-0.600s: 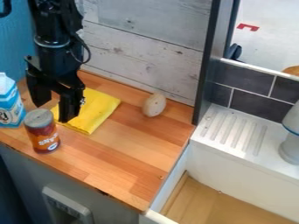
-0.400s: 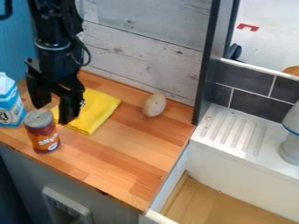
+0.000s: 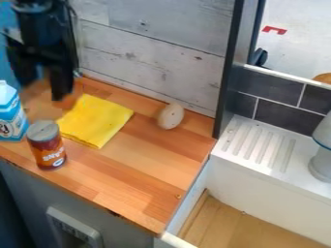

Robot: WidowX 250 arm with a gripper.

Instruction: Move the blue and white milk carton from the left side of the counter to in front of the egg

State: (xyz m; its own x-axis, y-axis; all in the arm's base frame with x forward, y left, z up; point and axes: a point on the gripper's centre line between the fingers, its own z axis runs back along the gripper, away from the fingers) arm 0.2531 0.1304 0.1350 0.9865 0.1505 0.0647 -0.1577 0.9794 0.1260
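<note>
The black gripper [image 3: 44, 91] hangs at the upper left, above the back left corner of the counter, with its two fingers spread apart and open. Below and to its right, a folded yellow cloth [image 3: 97, 120] lies flat on the wood. A can with a brown and orange label [image 3: 47, 145] stands upright by the cloth's lower left corner. At the left edge is a blue and white carton [image 3: 10, 114], upright and below the gripper in the view. A pale, egg-shaped object [image 3: 171, 116] rests near the back wall, right of the cloth.
The wooden counter [image 3: 136, 169] is bounded behind by a whitewashed plank wall [image 3: 155, 53]. A dark upright post [image 3: 229, 72] stands at its back right corner. Further right are a white sink with a ridged drainboard [image 3: 259, 145] and a grey-white object [image 3: 322, 155].
The gripper has moved up and to the left, away from the can and the cloth, uncovering more of the cloth. The can, carton, cloth and egg-shaped object have stayed where they were.
</note>
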